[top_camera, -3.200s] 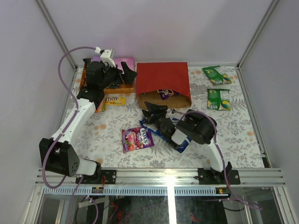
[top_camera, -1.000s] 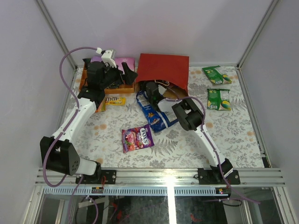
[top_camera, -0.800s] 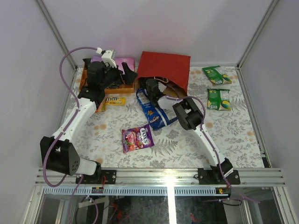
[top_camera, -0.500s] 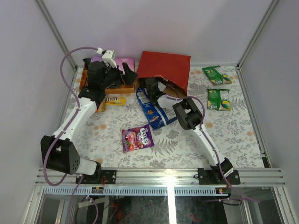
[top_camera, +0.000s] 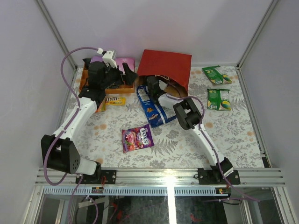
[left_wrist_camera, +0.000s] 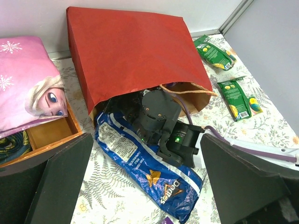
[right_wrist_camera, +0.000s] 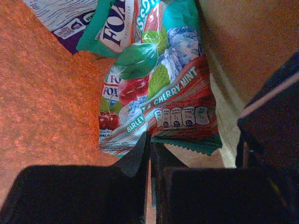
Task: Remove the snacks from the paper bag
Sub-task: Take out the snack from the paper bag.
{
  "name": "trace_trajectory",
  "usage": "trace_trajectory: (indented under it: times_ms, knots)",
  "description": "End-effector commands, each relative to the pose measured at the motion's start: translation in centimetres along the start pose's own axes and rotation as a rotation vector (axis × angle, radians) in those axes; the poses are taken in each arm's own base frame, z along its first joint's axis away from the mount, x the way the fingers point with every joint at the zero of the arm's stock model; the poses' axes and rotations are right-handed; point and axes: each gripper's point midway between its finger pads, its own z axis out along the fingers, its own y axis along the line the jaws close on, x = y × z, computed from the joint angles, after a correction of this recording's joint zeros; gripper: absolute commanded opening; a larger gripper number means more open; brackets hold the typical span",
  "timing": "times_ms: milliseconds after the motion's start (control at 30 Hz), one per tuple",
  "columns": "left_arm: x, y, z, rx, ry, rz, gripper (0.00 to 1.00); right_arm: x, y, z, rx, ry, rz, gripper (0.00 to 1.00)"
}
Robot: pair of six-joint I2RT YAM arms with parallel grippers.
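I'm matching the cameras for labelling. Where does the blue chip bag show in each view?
Top external: blue chip bag at centre, just below the paper bag mouth.
Left wrist: lower centre, before that mouth.
Right wrist: not in it.
Shared landmark: the red paper bag.

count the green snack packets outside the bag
2. The far green packet lies by the far right corner; the near green packet just in front of it. The paper bag may hide more.

The right arm's fingers (right_wrist_camera: 138,156) are pushing deeper into the paper bag (top_camera: 166,65), which is shifting rearward. The blue chip bag (top_camera: 152,107) they carried earlier is now lying released on the bench (top_camera: 233,135).
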Motion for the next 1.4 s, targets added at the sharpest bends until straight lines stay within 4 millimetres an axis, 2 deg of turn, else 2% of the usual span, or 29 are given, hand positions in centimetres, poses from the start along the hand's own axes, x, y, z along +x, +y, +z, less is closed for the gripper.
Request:
trace_trajectory:
  times_ms: [0, 100, 200, 300, 433, 667, 933, 1100, 1367]
  knots:
    - [-1.3, 0.3, 0.2, -0.009, -0.033, 0.029, 1.00, -3.0, 1.2, 0.0, 0.015, -0.022, 0.212, 0.00]
    - [-1.2, 0.3, 0.1, -0.011, -0.030, 0.029, 1.00, -2.6, 2.4, -1.7, 0.027, 0.014, 0.183, 0.00]
    - [-1.2, 0.2, 0.1, -0.010, -0.032, 0.029, 1.00, -2.2, 4.2, -3.6, 0.034, 0.037, 0.149, 0.00]
    - [-1.1, 0.2, 0.1, -0.007, -0.030, 0.026, 1.00, -1.4, 7.0, -5.3, 0.024, 0.068, 0.110, 0.00]
    - [-1.2, 0.1, 0.0, -0.006, -0.033, 0.027, 1.00, -0.6, 9.2, -6.9, 0.037, 0.122, 0.054, 0.00]
    - [-1.1, 0.1, -0.1, -0.003, -0.034, 0.026, 1.00, 0.2, 10.8, -10.8, 0.063, 0.210, -0.031, 0.00]
    - [-0.9, 0.0, 0.0, 0.005, -0.028, 0.022, 1.00, -1.2, 9.4, -15.0, 0.121, 0.290, -0.154, 0.00]
    - [-0.9, 0.0, 0.0, 0.005, -0.026, 0.021, 1.00, -1.7, 7.8, -18.1, 0.178, 0.365, -0.228, 0.00]
    - [-0.6, -0.1, 0.4, 0.022, -0.014, 0.009, 1.00, -3.2, 7.5, -23.5, 0.192, 0.428, -0.294, 0.00]
